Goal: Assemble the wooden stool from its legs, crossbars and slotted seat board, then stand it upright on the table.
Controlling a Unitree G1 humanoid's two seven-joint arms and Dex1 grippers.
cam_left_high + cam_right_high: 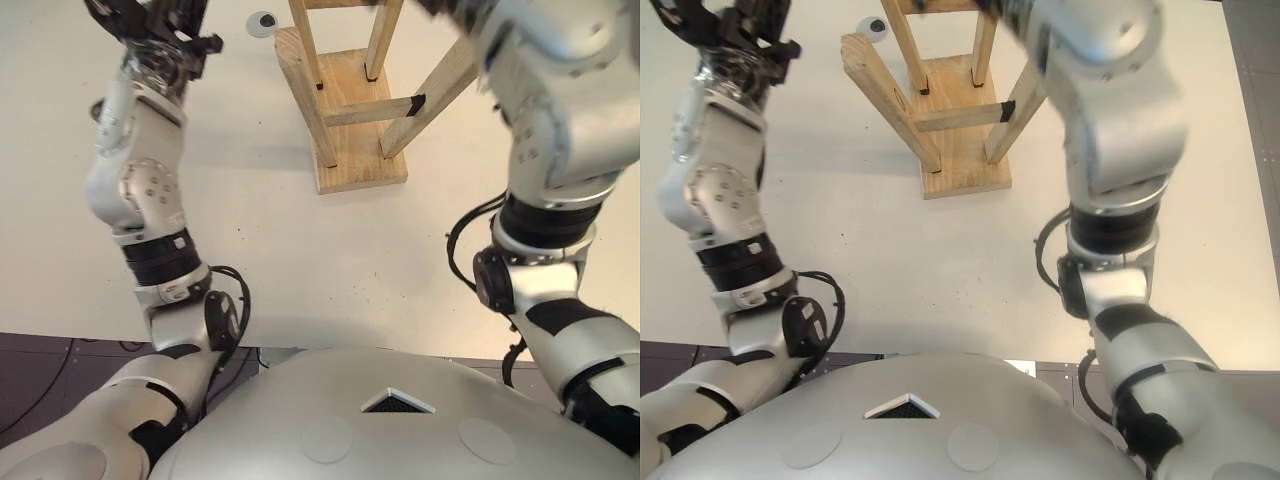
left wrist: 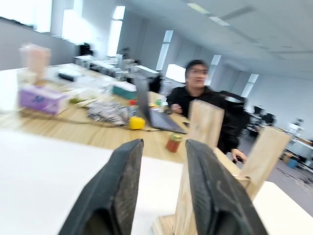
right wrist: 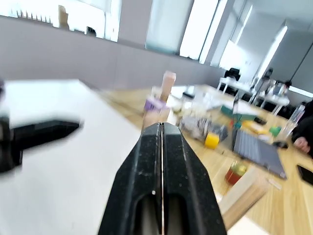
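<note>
Wooden stool (image 1: 350, 120) sits upside down near the far middle of the worktop (image 1: 300, 250): slotted seat board (image 1: 360, 170) flat on the surface, legs (image 1: 310, 110) sticking up, a crossbar (image 1: 368, 108) bridging the two near legs. It looks assembled and is not yet stood upright.

Handling, as a judgement: solid bare wood, stiff, won't flex or crush, and likely heavy for two-finger grips. The raw surface should give decent friction. The weak spot is probably the slotted joints, so a yank on one leg could pull it loose or rack the frame. Best hold looks like low on a leg near the seat board, or on the crossbar where the fingers can wrap it, ideally one gripper on each side for the flip. The board edge looks too wide to pinch.

Left gripper (image 1: 160, 25) is up at the far left, well apart from the stool. In the wrist view its fingers (image 2: 120, 186) are partly open with nothing between them, and a leg (image 2: 203, 122) shows beyond them.

Right gripper (image 3: 161, 127) has its fingers (image 3: 144, 166) pressed fully together, pad to pad, gripping nothing. A leg end (image 3: 242, 196) shows near them; can't tell if it touches.

A small round disc (image 1: 263, 20) lies on the worktop just left of the stool.
</note>
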